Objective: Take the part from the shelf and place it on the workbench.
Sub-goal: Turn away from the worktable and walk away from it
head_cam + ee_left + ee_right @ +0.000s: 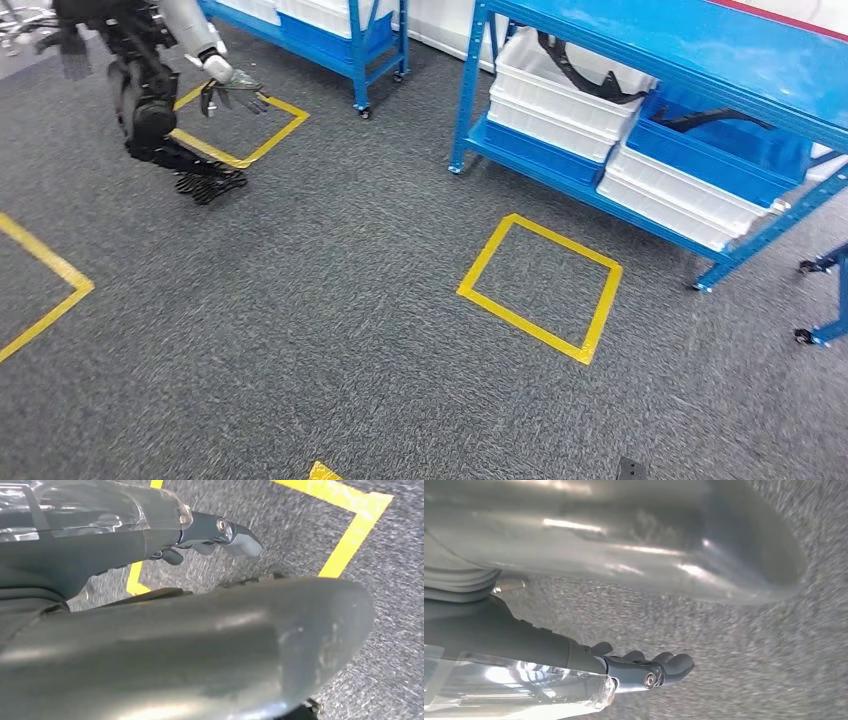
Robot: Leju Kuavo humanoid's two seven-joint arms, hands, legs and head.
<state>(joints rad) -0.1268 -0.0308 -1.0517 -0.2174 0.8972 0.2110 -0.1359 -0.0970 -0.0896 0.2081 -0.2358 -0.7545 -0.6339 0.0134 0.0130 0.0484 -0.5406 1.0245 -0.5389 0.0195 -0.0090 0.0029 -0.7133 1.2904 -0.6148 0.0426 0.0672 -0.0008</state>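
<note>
Both arms hang at the robot's sides over the grey carpet [330, 300]. The left robot hand [210, 537] holds nothing, its thumb and dark fingers loose and apart. The right robot hand [644, 667] is also empty, with its fingers lightly bent and spread above bare carpet.

Black curved parts are in view on the blue shelf [470, 100], forward and to the right, well apart from either robot hand. One part [590, 70] lies in a white bin [560, 110], and another black part [710, 118] lies in the blue bin [720, 150] beside it. A yellow tape square [540, 285] marks the floor between the robot and the shelf.

Judging progress, no part is being carried, and I cannot tell whether any part lies on the tabletop. Empty robot hands with parts in the bins would fit an approach to the shelf to fetch one. They would equally fit a moment after one has been set down elsewhere
</note>
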